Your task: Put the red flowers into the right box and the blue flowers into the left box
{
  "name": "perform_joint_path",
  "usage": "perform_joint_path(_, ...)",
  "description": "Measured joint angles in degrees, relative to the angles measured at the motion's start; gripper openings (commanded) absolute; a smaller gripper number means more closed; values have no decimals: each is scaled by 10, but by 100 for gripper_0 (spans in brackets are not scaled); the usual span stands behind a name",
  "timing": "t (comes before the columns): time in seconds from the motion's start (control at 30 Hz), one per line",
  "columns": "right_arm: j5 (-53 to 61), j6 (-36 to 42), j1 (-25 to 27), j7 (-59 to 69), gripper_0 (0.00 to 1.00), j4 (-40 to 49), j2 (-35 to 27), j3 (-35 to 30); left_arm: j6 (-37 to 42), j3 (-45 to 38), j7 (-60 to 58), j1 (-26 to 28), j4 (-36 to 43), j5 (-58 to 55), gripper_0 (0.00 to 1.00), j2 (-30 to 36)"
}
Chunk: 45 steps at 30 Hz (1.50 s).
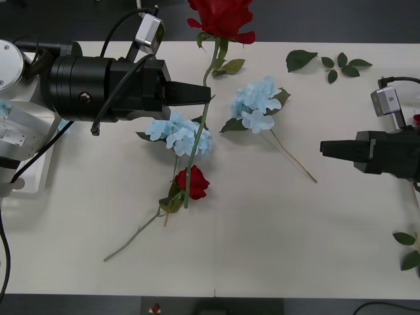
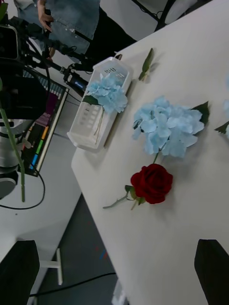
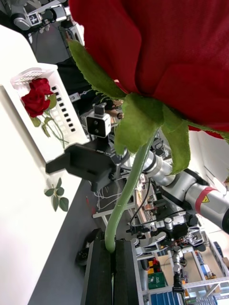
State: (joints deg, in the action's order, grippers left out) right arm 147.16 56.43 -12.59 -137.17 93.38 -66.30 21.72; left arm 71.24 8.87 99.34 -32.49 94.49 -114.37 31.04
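Counting roses first: one red rose [image 1: 222, 18] was up in the left hand [image 1: 209, 94], which was clamped shut on its green stem [image 1: 200, 134], bloom sitting past the far edge of the surface [image 1: 275, 236] and the stem hanging down across the middle. From the left wrist view the two black fingers [image 3: 101, 271] were pinched tight around that stem, with the big bloom [image 3: 157, 52] right above them. A second, smaller rose [image 1: 196, 182] lay flat on the surface near the middle, just on the near side of a blue cluster. Two more roses [image 3: 36, 96] were already sitting in the right box [image 3: 45, 114].

Blue flowers: two clusters were loose on the surface, one [image 1: 178, 133] right behind the dangling stem and another [image 1: 256, 105] a bit farther toward the right side, its thin stem trailing off toward the right hand. A third blue cluster [image 2: 108, 93] was lying in the left box [image 2: 85, 136], which sat at the left edge of the surface.

The right hand [image 1: 325, 148] hovered over the right side with nothing in it, fingers [image 2: 212, 271] spread apart.

Some loose green leaf sprigs [image 1: 341, 65] were scattered at the far right corner.
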Motion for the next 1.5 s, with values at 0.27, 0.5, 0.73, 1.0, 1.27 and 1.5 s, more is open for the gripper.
perform_joint_path(0.27,-27,-17,-1,112,95,65,53,0,0,0,0,0,0,0,0,0)
perform_joint_path(0.5,-36,-75,4,160,96,130,86,0,0,0,0,0,0,0,0,0)
perform_joint_path(0.73,-56,-141,37,160,96,221,96,11,0,0,0,0,0,0,0,0)
perform_joint_path(1.0,-145,-145,39,161,96,233,165,24,0,0,0,0,0,0,0,0)
perform_joint_path(1.27,-241,-175,39,181,96,233,242,38,0,0,0,0,0,0,0,0)
perform_joint_path(1.5,-291,-169,39,183,95,220,298,57,0,0,0,0,0,0,0,0)
